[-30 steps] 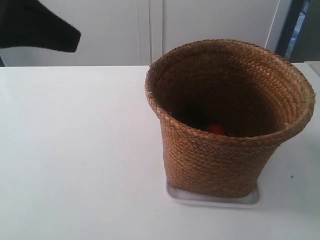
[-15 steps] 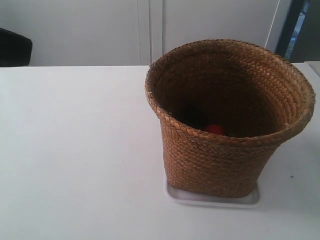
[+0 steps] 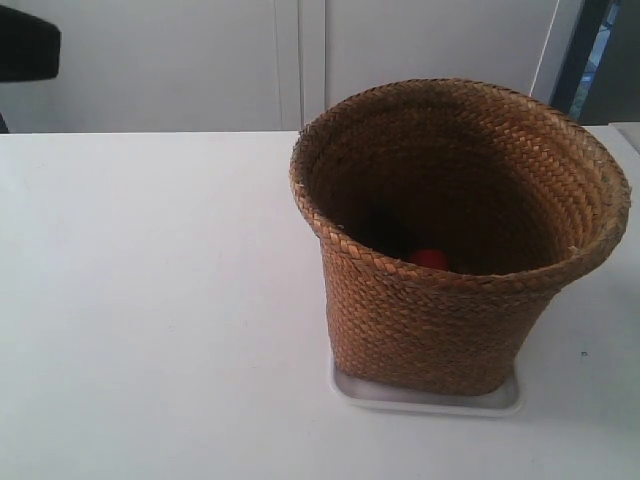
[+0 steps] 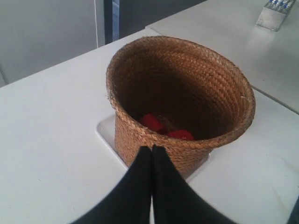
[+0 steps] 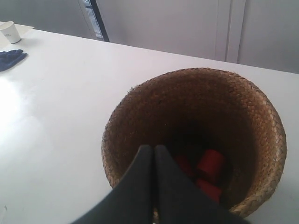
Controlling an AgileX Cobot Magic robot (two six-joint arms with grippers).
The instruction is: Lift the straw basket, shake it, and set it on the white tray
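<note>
The big white table [image 3: 150, 300] fills most of the exterior view, and it is the biggest thing here. Next comes the straw basket [image 3: 430, 330], which stands upright in the lower right part of that frame. It sits on the white tray [image 3: 430, 398], and only a thin strip of tray peeks out under its bottom edge (the basket is wider than the tray up at its rim). A dark bit of an arm [image 3: 25, 45] shows in the upper left corner of the frame, well apart from the basket. The left gripper [image 4: 152, 149] has its two fingers pressed together with nothing between them. The right gripper [image 5: 154, 148] is pressed together too and also holds nothing, and it looks down into the basket. Smallest of all are some red things [image 3: 431, 258] lying at the dark bottom of the basket. I think the job is at its last step, because the basket is on the tray and no fingers touch it. The next move probably just calls for keeping both arms clear, so the basket does not get bumped off.
</note>
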